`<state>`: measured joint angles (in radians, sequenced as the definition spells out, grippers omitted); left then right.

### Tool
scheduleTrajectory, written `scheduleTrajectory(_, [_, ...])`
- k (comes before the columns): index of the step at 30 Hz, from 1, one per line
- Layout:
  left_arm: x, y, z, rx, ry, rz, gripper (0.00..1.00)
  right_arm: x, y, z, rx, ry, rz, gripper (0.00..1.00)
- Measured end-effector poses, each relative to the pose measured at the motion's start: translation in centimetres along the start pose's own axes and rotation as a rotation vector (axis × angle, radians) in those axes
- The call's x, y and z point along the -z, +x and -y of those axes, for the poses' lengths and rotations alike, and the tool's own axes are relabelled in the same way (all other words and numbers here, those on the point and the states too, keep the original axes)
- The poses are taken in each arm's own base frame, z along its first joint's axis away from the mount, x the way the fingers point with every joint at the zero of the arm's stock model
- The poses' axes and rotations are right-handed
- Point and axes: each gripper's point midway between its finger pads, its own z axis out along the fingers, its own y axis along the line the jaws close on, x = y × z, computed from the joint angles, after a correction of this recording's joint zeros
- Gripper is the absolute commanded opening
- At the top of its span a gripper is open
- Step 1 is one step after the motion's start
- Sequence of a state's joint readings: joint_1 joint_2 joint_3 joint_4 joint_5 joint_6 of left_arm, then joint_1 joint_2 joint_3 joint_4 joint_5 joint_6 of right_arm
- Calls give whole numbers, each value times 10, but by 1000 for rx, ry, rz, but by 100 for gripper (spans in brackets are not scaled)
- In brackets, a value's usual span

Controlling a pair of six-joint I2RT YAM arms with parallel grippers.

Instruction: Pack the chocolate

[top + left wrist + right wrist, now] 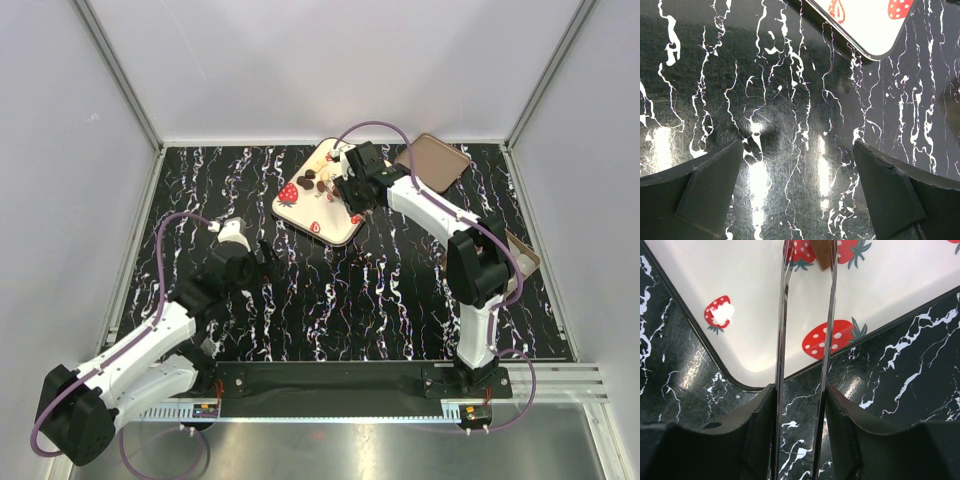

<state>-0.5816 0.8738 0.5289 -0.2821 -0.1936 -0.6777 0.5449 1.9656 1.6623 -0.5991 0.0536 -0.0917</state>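
Note:
Several small dark and tan chocolates (318, 181) lie on the cream strawberry-print tray (300, 212) at the back middle. My right gripper (356, 196) reaches over the tray's right side. In the right wrist view it (800, 390) is closing a pair of metal tongs (781, 315), and the tong tips are still apart around a brown chocolate (823, 252) on the tray (740, 275). My left gripper (262, 262) is open and empty over the bare table, below and left of the tray. In the left wrist view its jaws (799, 150) stand wide apart, with a tray corner (867, 30) at the top.
A large brown rounded-square lid (432, 161) lies at the back right beside the tray. A tan box (527, 262) sits at the table's right edge. The table is black marble (350, 300) with white walls around it.

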Motion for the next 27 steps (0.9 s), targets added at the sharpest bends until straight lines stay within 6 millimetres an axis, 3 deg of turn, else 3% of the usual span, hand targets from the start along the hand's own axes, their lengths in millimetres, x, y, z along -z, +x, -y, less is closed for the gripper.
scheduleTrajectory(13, [-5, 6, -3, -5, -16, -23, 99, -12, 6, 14, 13, 19, -20, 48])
scheduleTrajectory(21, [-6, 5, -1, -5, -12, -25, 99, -13, 8, 17, -11, 40, -25, 29])
scheduleTrajectory(27, [-4, 2, 3, -3, 3, -22, 99, 1, 21, 36, -159, 187, -77, 27])
